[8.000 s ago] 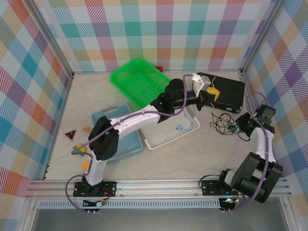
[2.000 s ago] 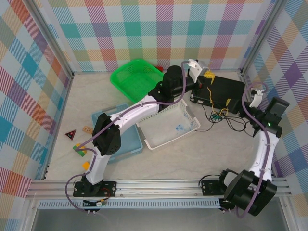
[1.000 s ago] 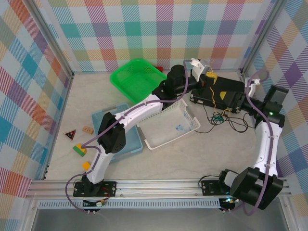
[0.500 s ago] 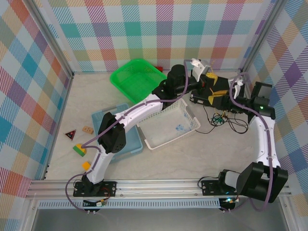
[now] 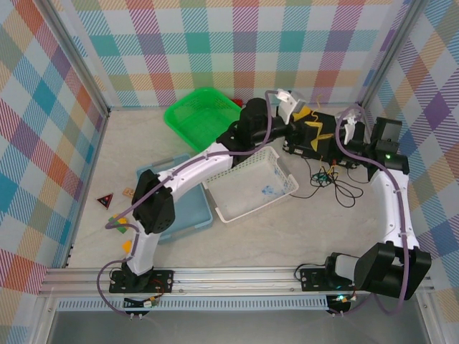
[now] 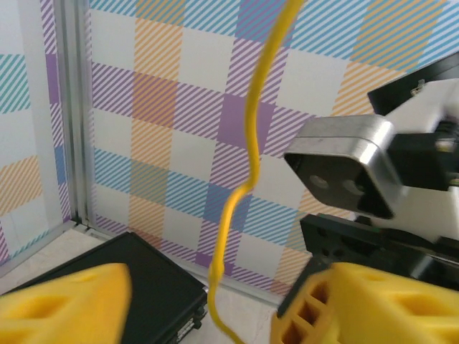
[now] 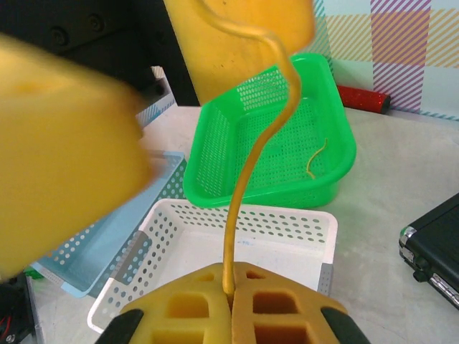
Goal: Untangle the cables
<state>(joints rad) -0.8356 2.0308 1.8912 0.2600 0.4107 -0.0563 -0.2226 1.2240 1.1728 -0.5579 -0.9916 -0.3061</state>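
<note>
Compared with one second ago, your right gripper (image 7: 231, 288) has swung in from the right wall to meet your left gripper (image 6: 204, 304) above the black hard case (image 6: 154, 279) at the far right of the table. The grip has also changed sides. The right fingers are now pressed together, pinching the thin yellow cable (image 7: 247, 179) at their tips. The left fingers (image 6: 64, 301) stand spread, and the yellow strand hangs loose between them.

Judgement: this is a hand-over, made so that your left arm can release and take a new hold while the strand is kept off the table.

The yellow cable hangs in the air between the two grippers. The thin black and dark green wires (image 5: 331, 179) lie in a loose tangle on the table, just near of the case and to the right of the white perforated plastic basket (image 5: 247, 206). Whether the yellow strand's lower end is free of that tangle cannot be confirmed.

You should treat the untangling as incomplete. Draw the yellow cable away slowly, because a snag would drag the whole tangle with it.
</note>
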